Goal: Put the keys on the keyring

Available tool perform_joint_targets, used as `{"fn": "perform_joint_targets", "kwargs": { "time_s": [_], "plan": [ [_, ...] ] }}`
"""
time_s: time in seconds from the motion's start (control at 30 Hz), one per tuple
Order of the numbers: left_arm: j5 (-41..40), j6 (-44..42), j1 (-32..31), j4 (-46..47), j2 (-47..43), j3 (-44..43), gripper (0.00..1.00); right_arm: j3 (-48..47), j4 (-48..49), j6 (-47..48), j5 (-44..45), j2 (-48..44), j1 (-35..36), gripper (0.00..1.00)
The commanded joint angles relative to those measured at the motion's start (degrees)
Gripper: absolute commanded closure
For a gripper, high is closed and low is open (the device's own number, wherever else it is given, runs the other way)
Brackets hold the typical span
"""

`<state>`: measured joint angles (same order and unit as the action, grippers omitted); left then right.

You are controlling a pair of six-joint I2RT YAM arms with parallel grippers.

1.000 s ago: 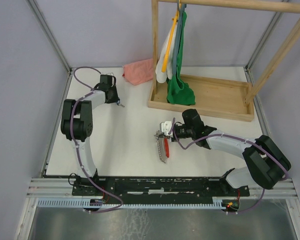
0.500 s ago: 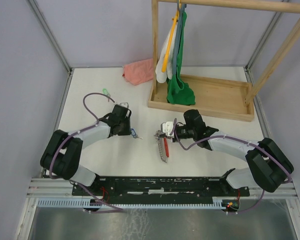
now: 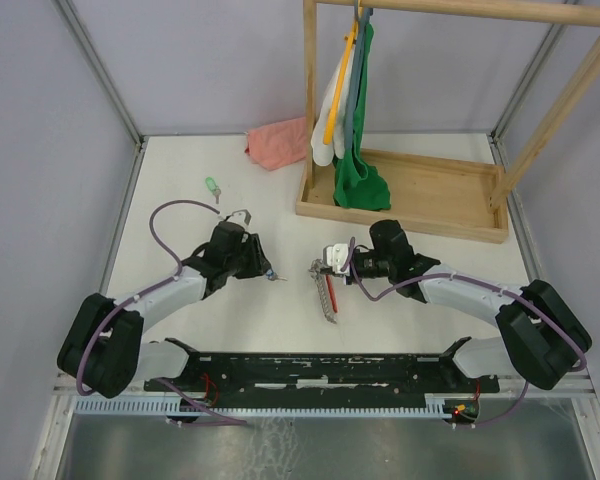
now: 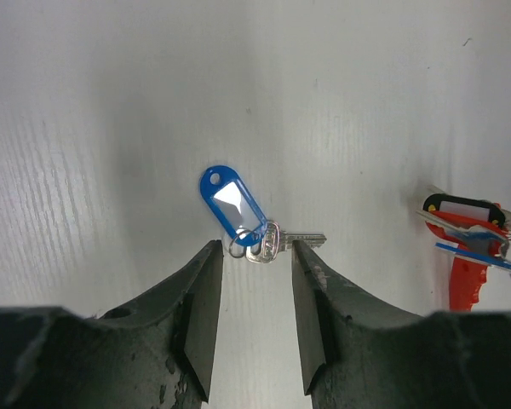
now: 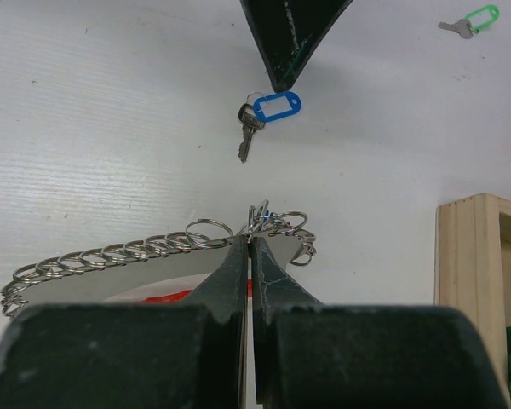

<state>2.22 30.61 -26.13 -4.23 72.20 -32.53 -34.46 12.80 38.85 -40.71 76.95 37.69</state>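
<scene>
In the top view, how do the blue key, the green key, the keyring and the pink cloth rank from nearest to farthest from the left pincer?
1. Blue key, at the left pincer's tips.
2. Keyring, to the right.
3. Green key, farther back, left.
4. Pink cloth, far edge.

Glossy plastic tag on blue key, shiny metal keyring, matt table

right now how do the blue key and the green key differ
Colour: the blue key has a blue tag, the green key a light green one. Place: the blue key lies at the open fingers of the left gripper; the green key lies alone toward the back left, no gripper near. Both are small silver keys with oval tags, neither on the keyring.
</scene>
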Motion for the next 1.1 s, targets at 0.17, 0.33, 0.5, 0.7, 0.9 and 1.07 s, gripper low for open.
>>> {"fn": "perform_joint_targets", "kwargs": {
  "time_s": [0.17, 0.33, 0.5, 0.7, 0.9, 1.07],
  "plan": [
    [2.01, 1.15, -0.31, 6.46, 3.2, 3.0, 0.53, 0.17, 2.5, -0.18, -0.07, -2.11, -0.18, 0.99],
    [3.1, 0.18, -0.31, 7.06, 5.48, 2.06, 0.58, 0.18, 2.52, -0.18, 0.02, -1.96, -0.24, 0.99],
    [5.24, 0.15, -0.3, 7.35, 6.32, 1.64, 0.64, 0.07, 2.5, -0.18, -0.14, -1.73, -0.21, 0.99],
    [6.57, 0.07, -0.66, 7.2, 6.01, 1.2, 0.7, -0.02, 2.5, -0.27, -0.34, -1.56, -0.17, 0.99],
    [6.96, 0.06, -1.26, 6.03, 5.67, 0.23, 0.75, -0.3, 2.58, -0.34, -0.6, -1.0, -0.2, 0.99],
    [7.48, -0.94, -1.93, 4.89, 6.44, -0.78, 0.76, -0.39, 2.5, -0.35, -0.69, -0.89, -0.22, 0.99]
  ]
}}
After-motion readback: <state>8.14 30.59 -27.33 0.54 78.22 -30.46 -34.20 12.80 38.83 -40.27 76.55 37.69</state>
